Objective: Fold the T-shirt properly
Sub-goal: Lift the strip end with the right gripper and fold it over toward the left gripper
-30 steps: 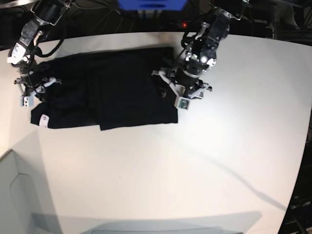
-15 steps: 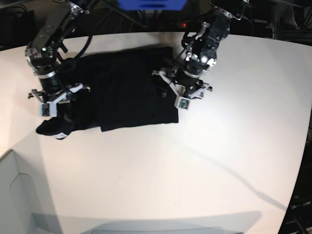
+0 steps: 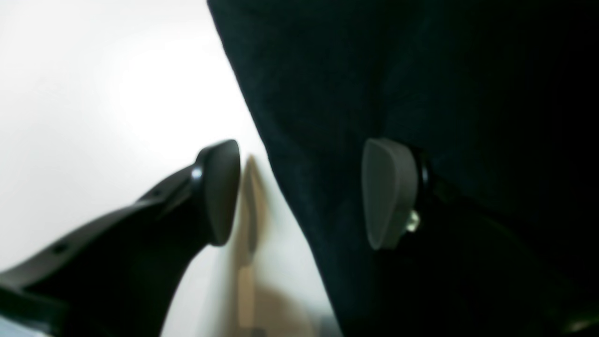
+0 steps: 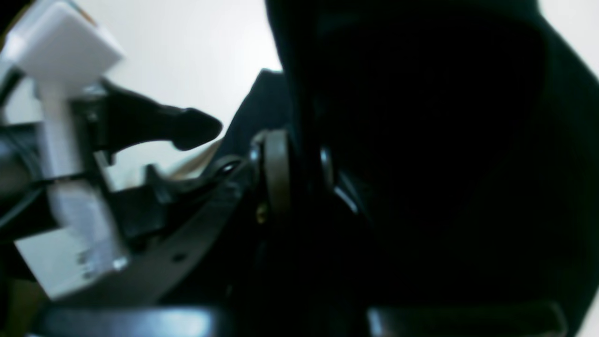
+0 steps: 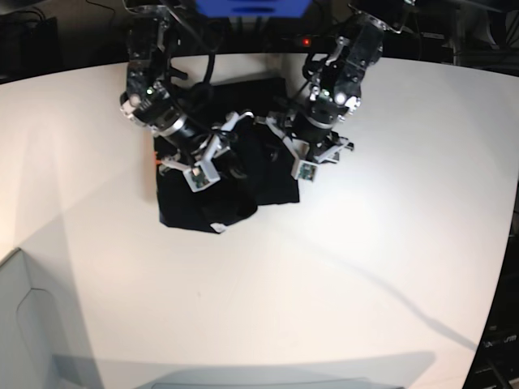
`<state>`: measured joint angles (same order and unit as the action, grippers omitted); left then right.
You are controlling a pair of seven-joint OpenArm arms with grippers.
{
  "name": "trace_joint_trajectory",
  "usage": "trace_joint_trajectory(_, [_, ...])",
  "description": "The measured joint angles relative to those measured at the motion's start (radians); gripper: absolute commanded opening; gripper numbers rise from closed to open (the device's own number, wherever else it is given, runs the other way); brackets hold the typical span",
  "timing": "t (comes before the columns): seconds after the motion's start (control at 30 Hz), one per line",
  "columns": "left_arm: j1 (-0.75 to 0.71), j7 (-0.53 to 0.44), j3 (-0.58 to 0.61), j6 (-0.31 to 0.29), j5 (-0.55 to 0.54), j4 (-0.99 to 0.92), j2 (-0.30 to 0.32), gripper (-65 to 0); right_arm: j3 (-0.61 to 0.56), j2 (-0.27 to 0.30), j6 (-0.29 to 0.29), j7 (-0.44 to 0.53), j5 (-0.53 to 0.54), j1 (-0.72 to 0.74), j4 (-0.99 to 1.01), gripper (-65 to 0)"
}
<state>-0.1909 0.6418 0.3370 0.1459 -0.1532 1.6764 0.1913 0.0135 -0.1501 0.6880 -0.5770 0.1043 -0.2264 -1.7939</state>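
White table [image 5: 340,267], dark clutter behind. Black T-shirt [image 5: 195,203] bunched upper centre of base view. Right claw [image 4: 299,182] clenched on T-shirt fold. Left claw [image 3: 299,196] spread wide, straddling T-shirt edge, grasping nothing.
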Motion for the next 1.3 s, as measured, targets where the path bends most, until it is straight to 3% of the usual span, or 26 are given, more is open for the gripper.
trace_joint_trajectory(0.2, [-0.042, 0.047, -0.002, 0.006, 0.008, 0.144, 0.009, -25.2, -0.001, 0.0, 0.0, -0.002, -0.003, 0.015, 0.032, -65.0])
trace_joint_trajectory(0.3, [-0.1, 0.035, -0.069, -0.003, 0.001, 0.21, 0.014, -25.2, 0.004, 0.0, 0.0, 0.0, 0.0, 0.018, 0.031, -65.0])
trace_joint_trajectory(0.43, [-0.13, 0.038, -0.163, 0.0, 0.014, 0.138, 0.021, -25.3, 0.003, 0.0, 0.0, -0.006, -0.007, 0.015, -0.014, -65.0])
trace_joint_trajectory(0.67, [-0.095, 0.035, -0.159, 0.004, 0.008, 0.06, -0.018, -25.3, -0.124, 0.001, 0.0, -0.006, 0.003, 0.012, -0.081, -65.0])
trace_joint_trajectory(0.8, [-0.086, 0.032, -0.159, 0.003, 0.008, 0.06, -0.022, -25.3, -0.199, 0.002, 0.0, -0.005, 0.002, 0.034, 0.011, -65.0])
trace_joint_trajectory(0.97, [-0.09, 0.032, -0.159, 0.003, 0.007, 0.06, -0.016, -25.3, -0.203, 0.006, 0.0, -0.005, -0.009, 0.09, 0.158, -65.0])
trace_joint_trajectory(1.3, [-0.097, 0.042, -0.169, 0.003, 0.011, 0.091, 0.013, -25.3, -0.206, 0.078, 0.0, -0.003, -0.001, 0.137, 0.219, -64.9])
